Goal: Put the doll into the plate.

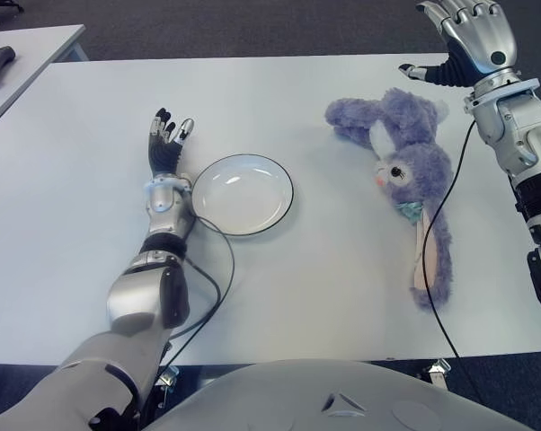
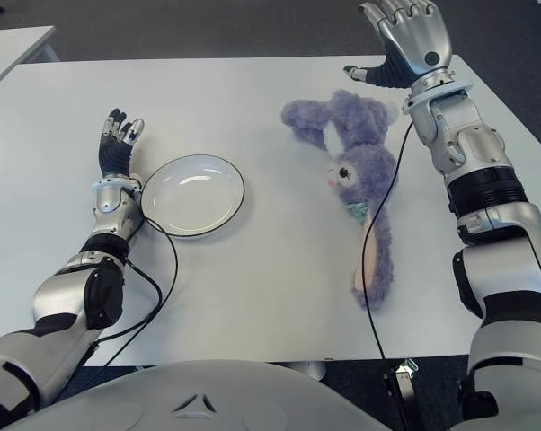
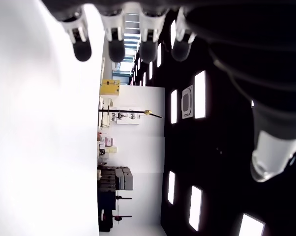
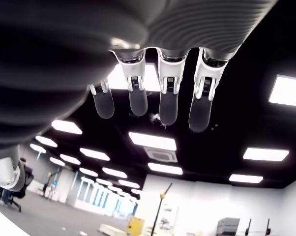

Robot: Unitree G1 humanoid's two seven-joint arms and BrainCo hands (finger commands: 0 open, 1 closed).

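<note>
Left hand (image 1: 167,144) sits beside the empty plate (image 1: 243,194), fingers spread; purple doll (image 1: 405,180) sprawls on the white surface (image 1: 324,278); right hand (image 2: 403,40) wide, holding nothing.

Illumination is bright and even across both eye views. The white table (image 1: 342,269) reflects light uniformly, with no hard glare. Shadows are soft and short: a faint one lies under the doll (image 1: 405,171) and along the rim of the plate (image 1: 284,211), which carries a pale highlight inside. The light source is overhead: the right wrist view shows rows of rectangular ceiling panels (image 4: 153,140), burned out to plain white against a dark ceiling. In the left wrist view the table surface is overexposed to featureless white. Fingers (image 4: 167,105) close to both wrist lenses are soft and stretched by wide-angle distortion.
</note>
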